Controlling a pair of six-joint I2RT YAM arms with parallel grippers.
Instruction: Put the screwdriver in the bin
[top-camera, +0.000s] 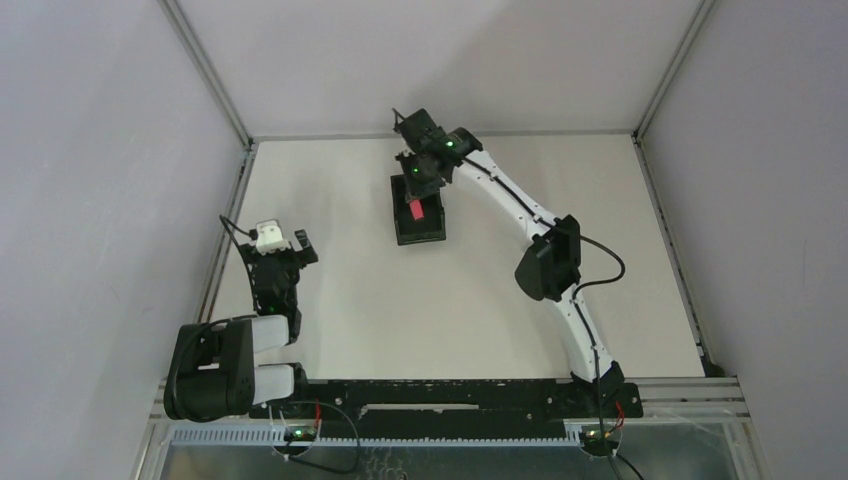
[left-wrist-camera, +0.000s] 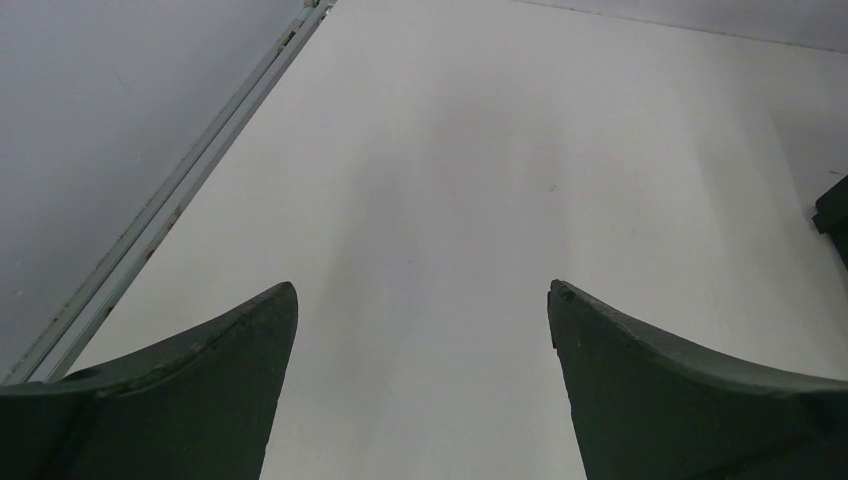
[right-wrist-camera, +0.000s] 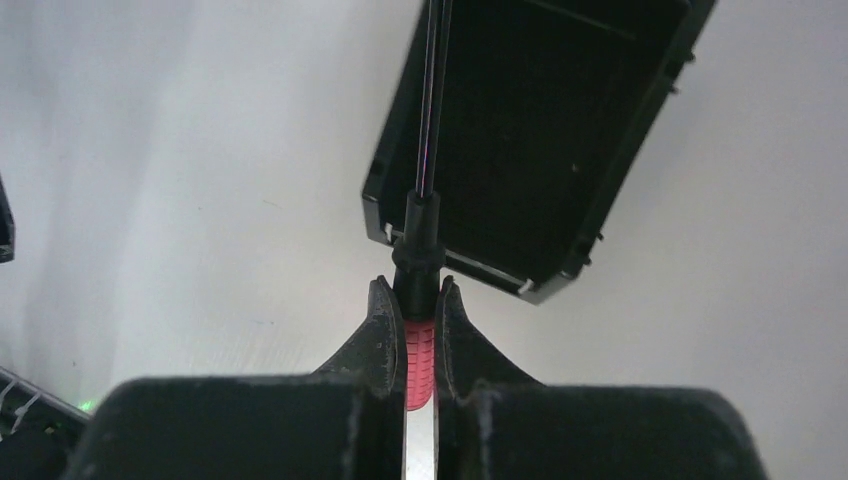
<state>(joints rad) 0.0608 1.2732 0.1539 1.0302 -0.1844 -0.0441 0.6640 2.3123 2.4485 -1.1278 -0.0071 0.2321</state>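
The black open-top bin sits at the table's far middle; it also shows in the right wrist view. My right gripper hangs over the bin's far end and is shut on the screwdriver. In the right wrist view the red handle is clamped between the fingers, and the thin dark shaft points out above the bin's near wall and left side. My left gripper is open and empty at the table's left; in the left wrist view only bare table lies between its fingers.
A metal frame rail runs along the table's left edge next to the left gripper, also in the left wrist view. White walls enclose the table. The right arm's elbow stands over the table's right middle.
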